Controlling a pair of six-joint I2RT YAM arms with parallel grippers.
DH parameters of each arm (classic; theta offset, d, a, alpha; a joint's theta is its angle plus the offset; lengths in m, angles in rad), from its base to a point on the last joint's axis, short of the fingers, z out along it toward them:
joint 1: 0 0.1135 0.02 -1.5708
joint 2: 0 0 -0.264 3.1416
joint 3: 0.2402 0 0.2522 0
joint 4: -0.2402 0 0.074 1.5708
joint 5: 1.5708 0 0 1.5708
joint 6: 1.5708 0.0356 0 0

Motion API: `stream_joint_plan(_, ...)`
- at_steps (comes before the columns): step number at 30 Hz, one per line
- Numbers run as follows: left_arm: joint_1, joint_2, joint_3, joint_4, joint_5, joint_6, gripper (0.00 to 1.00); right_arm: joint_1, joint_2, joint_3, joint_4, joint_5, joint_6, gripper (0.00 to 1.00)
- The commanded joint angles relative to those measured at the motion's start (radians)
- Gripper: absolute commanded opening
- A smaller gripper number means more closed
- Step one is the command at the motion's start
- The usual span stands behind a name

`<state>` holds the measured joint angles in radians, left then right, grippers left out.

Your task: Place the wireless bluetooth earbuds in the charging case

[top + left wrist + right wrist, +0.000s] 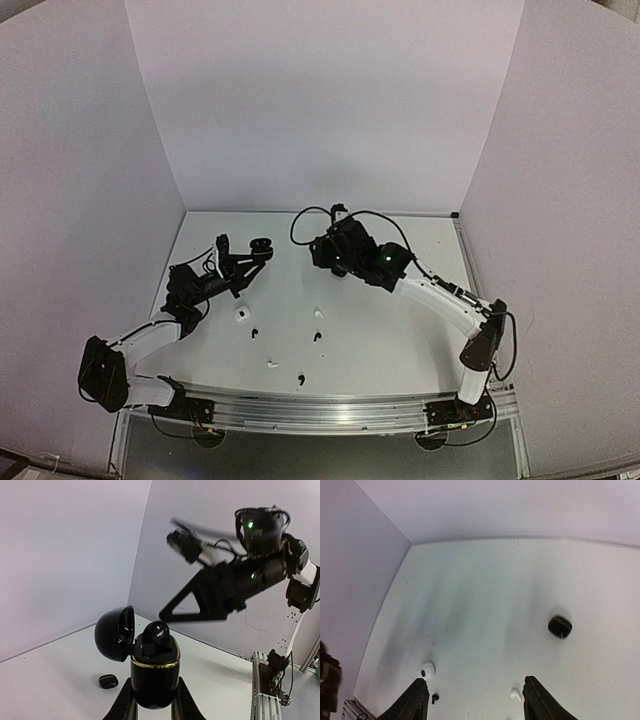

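My left gripper (154, 694) is shut on a black charging case (155, 672) with a gold band, held upright above the table. Its lid (115, 632) hangs open to the left, and one black earbud (156, 631) sits in a socket, its head sticking out. From above, this left gripper (258, 250) is at the table's back left. My right gripper (475, 702) is open and empty, raised over the table just right of the case (264, 246). Loose on the table lie a white earbud (515, 694), a black earbud (435, 697) and others (317, 336) (271, 364) (301, 379).
A second black case (560, 626) lies closed on the table, also visible in the left wrist view (108, 681). A white case (241, 314) sits near the left arm. Grey walls enclose the table on three sides. The right arm (235, 580) hangs blurred above the held case.
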<state>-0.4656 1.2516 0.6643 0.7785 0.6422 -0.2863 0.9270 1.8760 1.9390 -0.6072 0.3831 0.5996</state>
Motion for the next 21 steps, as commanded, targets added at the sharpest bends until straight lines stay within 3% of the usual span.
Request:
stream_joint_plan(1, -0.001, -0.055, -0.014, -0.021, -0.047, 0.006, 0.00, 0.010, 0.148, 0.019, -0.362, -0.088, 0.266, 0.55)
stream_joint_plan(6, -0.001, -0.083, -0.047, -0.022, -0.042, 0.020, 0.00, 0.015, 0.278, 0.057, -0.436, -0.217, 0.340, 0.53)
stream_joint_plan(21, -0.001, -0.181, -0.180, 0.027, -0.038, 0.037, 0.00, 0.049, 0.446, 0.076, -0.460, -0.313, 0.444, 0.45)
